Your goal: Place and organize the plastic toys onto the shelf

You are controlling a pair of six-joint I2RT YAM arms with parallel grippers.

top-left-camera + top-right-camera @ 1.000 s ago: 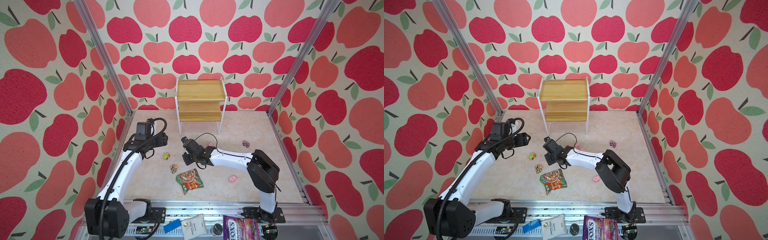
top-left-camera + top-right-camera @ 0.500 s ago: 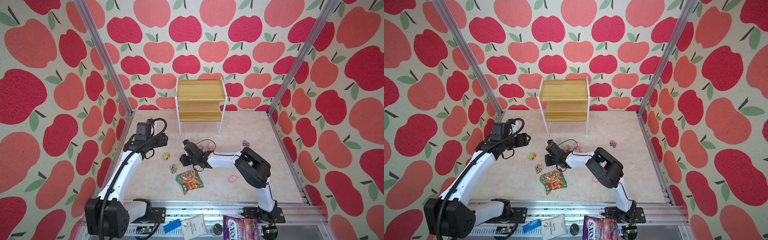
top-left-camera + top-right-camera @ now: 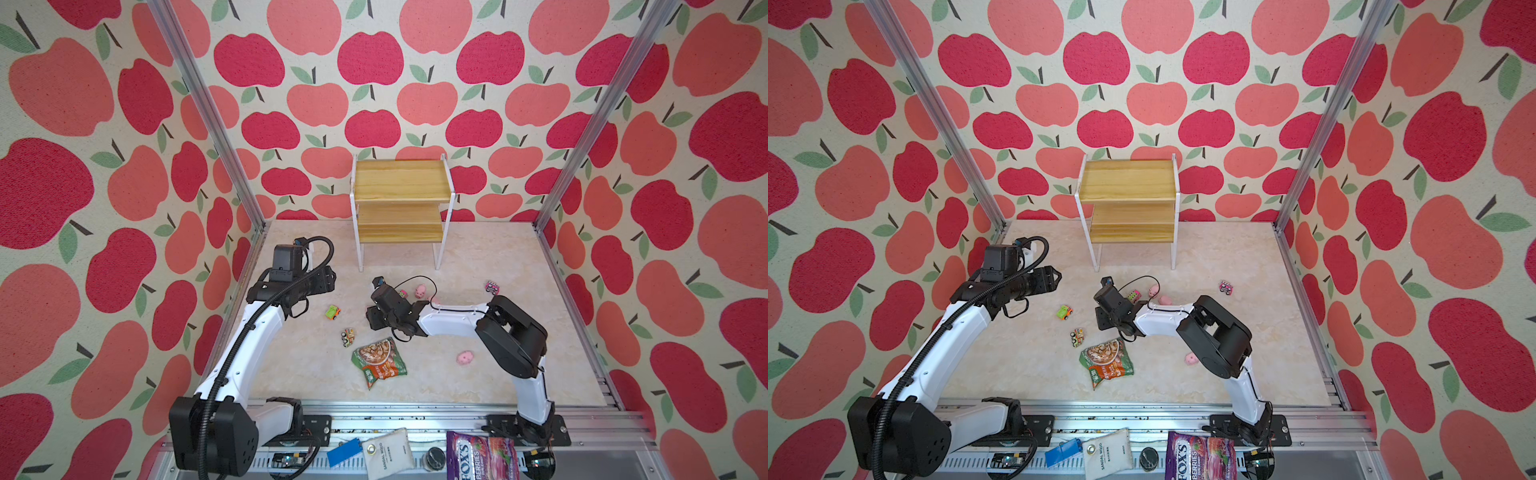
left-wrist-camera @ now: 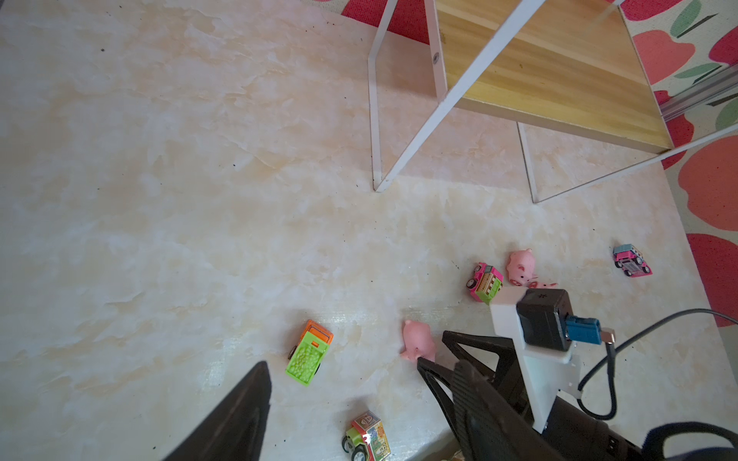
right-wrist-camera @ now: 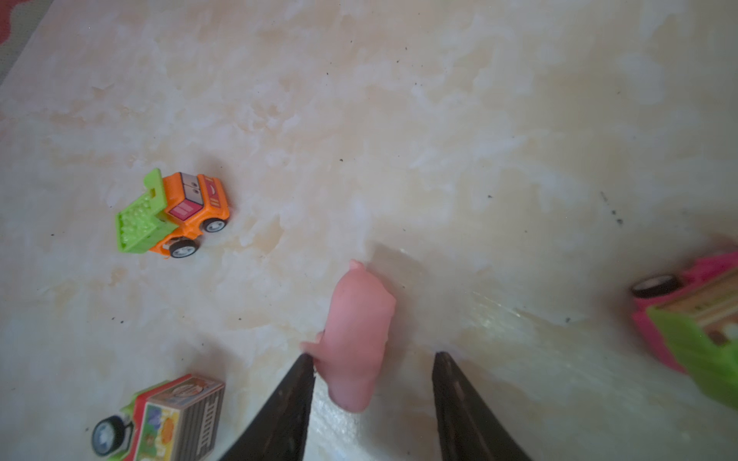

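Apple-print walls enclose a pale marbled desk (image 3: 478, 374). At its far edge, well beyond both hands, stands the shelf (image 3: 401, 187), both boards bare. Entry one: left hand (image 3: 1057, 279), raised above the desk, fingers spread, holding nothing. Entry two: green-and-orange truck (image 5: 175, 215), on its wheels, lying between the two hands. Entry three: boxy printed truck (image 5: 167, 415), just off one side of the right hand. Entry four: right hand (image 5: 373, 356), low over the desk, fingers apart and pinching nothing. The pink pig (image 5: 355, 335) lies between them, touching one finger and clear of the other. The pig's long axis runs with the fingers and reaches out past their tips; which end is the head cannot be told. Entry five: pink truck (image 5: 687, 315), off the hand's opposite side. Step judged: pick-up of the pig, with no toy yet shelved. Next move likely calls for centring the hand, closing across the pig's narrow width, then lifting it toward the shelf.
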